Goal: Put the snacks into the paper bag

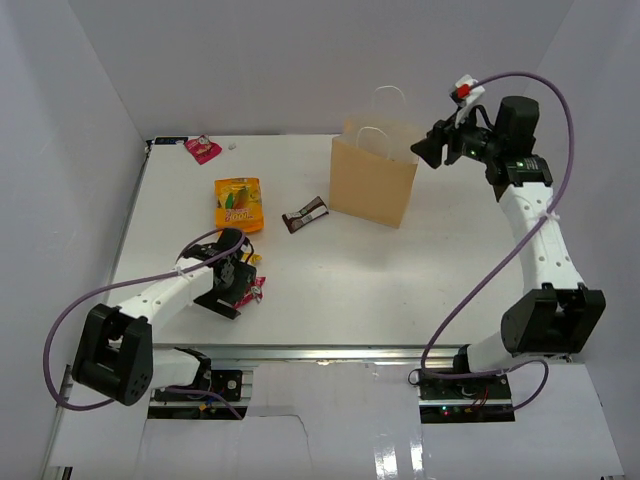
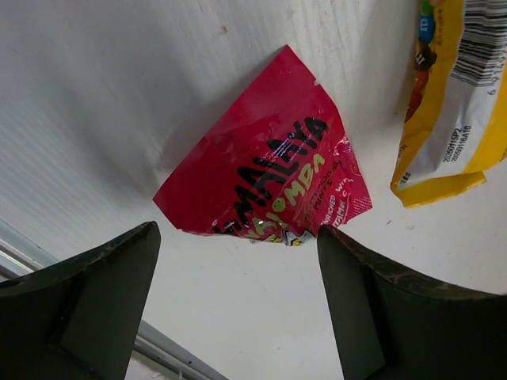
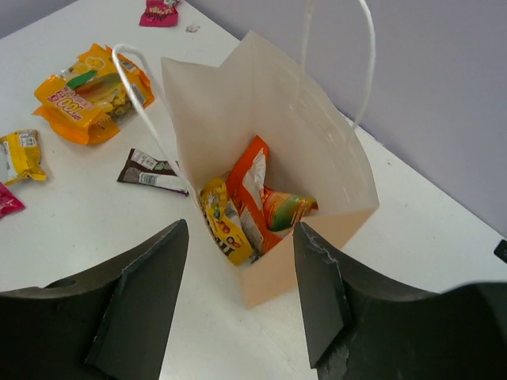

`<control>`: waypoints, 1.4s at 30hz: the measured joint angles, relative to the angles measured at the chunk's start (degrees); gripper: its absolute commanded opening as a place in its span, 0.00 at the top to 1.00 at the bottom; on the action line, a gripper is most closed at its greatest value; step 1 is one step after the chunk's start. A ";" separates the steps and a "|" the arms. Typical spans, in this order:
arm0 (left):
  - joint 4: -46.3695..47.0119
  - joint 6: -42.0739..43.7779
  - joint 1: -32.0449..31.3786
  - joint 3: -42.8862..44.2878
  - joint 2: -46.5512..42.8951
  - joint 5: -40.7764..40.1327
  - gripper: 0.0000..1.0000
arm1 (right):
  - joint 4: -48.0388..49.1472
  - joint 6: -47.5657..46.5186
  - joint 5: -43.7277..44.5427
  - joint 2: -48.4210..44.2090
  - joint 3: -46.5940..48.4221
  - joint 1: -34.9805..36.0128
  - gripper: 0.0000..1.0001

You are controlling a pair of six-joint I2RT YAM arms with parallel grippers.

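The tan paper bag (image 1: 372, 180) stands upright at the back; in the right wrist view its open mouth (image 3: 214, 95) shows a yellow packet (image 3: 226, 222) and an orange-white packet (image 3: 253, 190) inside. My right gripper (image 1: 425, 150) is open and empty above the bag's right side (image 3: 239, 237). My left gripper (image 1: 238, 285) is open and empty, low over the table, just short of a magenta packet (image 2: 269, 174) with a yellow-white packet (image 2: 455, 95) beside it. A large orange pouch (image 1: 239, 203), a dark brown bar (image 1: 305, 216) and a second magenta packet (image 1: 203, 148) lie on the table.
White walls close in the table on the left, back and right. The table's near edge with a metal rail (image 2: 158, 348) runs close under my left gripper. The bag's white loop handles (image 3: 364, 47) stand up above its mouth.
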 measured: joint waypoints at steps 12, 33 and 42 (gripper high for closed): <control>8.50 -1.60 3.39 -1.29 5.55 3.76 0.34 | -1.53 -3.21 -5.95 -17.64 -25.68 -4.90 0.38; 17.14 16.94 5.62 -7.63 -13.49 4.55 0.97 | -4.85 -6.99 -9.90 -26.64 -34.64 -5.64 0.37; 35.01 36.83 5.57 -0.83 -15.15 26.95 0.98 | -6.05 -7.93 -10.12 -27.93 -38.49 -6.43 0.38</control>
